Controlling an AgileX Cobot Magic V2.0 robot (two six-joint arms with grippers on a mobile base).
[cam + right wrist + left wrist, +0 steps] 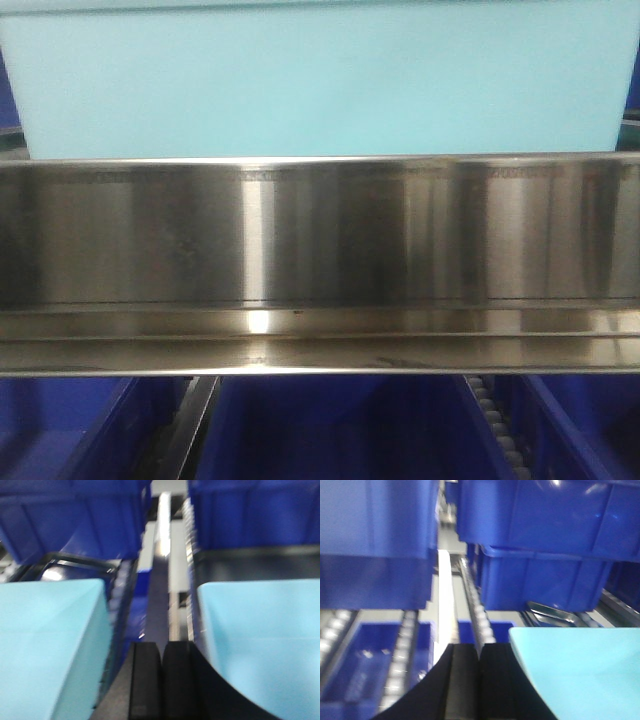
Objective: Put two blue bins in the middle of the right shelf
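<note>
Jaws are pressing shut, empty. The left gripper [479,680] is hovering beside a pale blue bin [580,670]; the right gripper [161,680] is sitting between it and, probably, a second bin [260,645]. Both are needing to open onto rims.

Nothing legible in any view. No text, labels, brand marks or numbers show on the dark blue bins [545,575], the pale turquoise bin wall [320,80] or the steel shelf rail [320,240]. Both wrist views are blurred, so any fine print there can't be read.
</note>
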